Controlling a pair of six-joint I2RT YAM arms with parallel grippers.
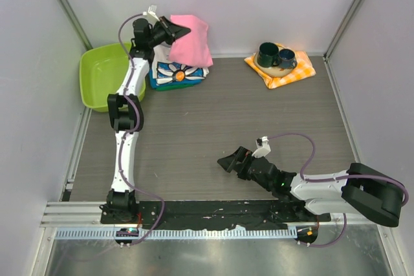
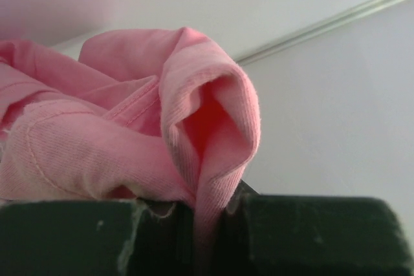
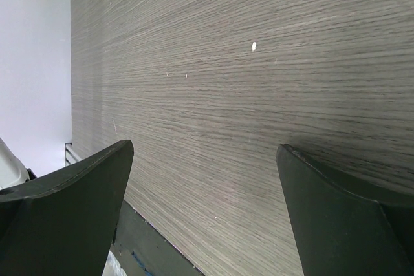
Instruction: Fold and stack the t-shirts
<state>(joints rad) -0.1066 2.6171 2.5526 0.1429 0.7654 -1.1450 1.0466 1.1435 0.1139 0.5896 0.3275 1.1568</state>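
My left gripper (image 1: 173,31) is shut on the bright pink t-shirt (image 1: 191,40) and holds it in the air at the back of the table, above a stack of folded shirts. In the left wrist view the pink cloth (image 2: 129,140) is pinched between my two dark fingers (image 2: 310,234). The top of the stack is the white shirt with blue daisy print (image 1: 178,72), with blue and green folded cloth under it. My right gripper (image 1: 231,159) is open and empty, low over the bare wood table (image 3: 259,63) near the front.
A lime green bin (image 1: 103,75) stands at the back left, beside the left arm. Two dark mugs (image 1: 277,56) sit on an orange-and-white checked cloth (image 1: 288,72) at the back right. White walls close in the left, back and right sides.
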